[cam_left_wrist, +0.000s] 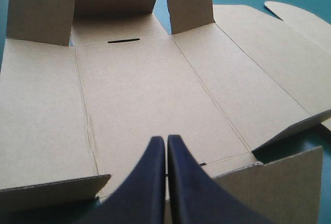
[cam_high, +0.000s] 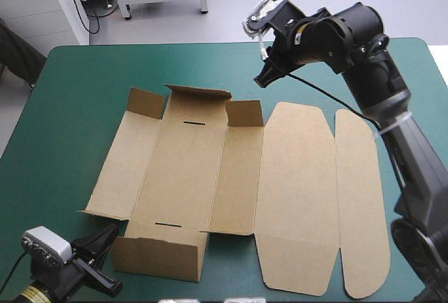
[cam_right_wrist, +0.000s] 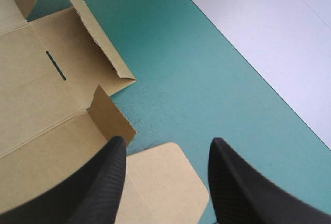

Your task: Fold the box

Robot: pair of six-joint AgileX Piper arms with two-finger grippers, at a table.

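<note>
The flat brown cardboard box [cam_high: 182, 177] lies mid-way on the teal-green surface [cam_high: 84, 79]. Its near end wall and far flaps stand up. The left tool [cam_left_wrist: 166, 141] is clenched at the near wall and looks empty. The right tool [cam_right_wrist: 168, 141] hangs released above the far flaps. I think wall-raising is in hand. Next, a long side needs lifting.

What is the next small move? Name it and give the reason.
Probably lower the right gripper onto the far right corner flap. Its fingers stand open well above that flap, and the side panels of the box lie flat, with the near wall already upright. The left gripper, shut, sits at that near wall.
</note>
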